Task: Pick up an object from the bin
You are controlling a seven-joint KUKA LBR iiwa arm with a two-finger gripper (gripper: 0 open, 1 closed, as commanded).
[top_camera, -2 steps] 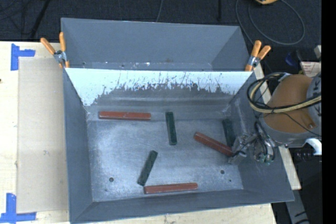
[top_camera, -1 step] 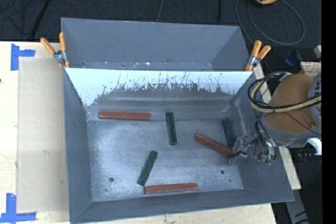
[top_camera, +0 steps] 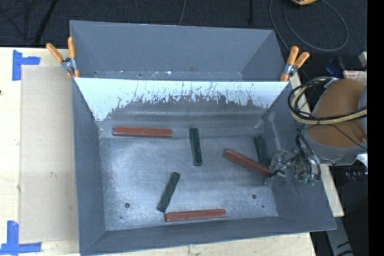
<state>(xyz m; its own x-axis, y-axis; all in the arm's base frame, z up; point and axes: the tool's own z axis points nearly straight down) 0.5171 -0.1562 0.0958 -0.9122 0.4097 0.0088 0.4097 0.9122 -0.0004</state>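
near red bar [top_camera: 195,214] lying untouched | end effector [top_camera: 281,169] sitting beside right red bar [top_camera: 246,162], grip state untellable | nothing being lifted yet; pick remaining

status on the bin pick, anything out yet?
Done: the gripper is down inside the bin, at its right wall. In hand: it sits at the lower end of the slanted red stick, next to a dark green stick; a grip can't be confirmed. Left: secure one and lift it out. Nothing is off the floor; the other sticks lie scattered, untouched.
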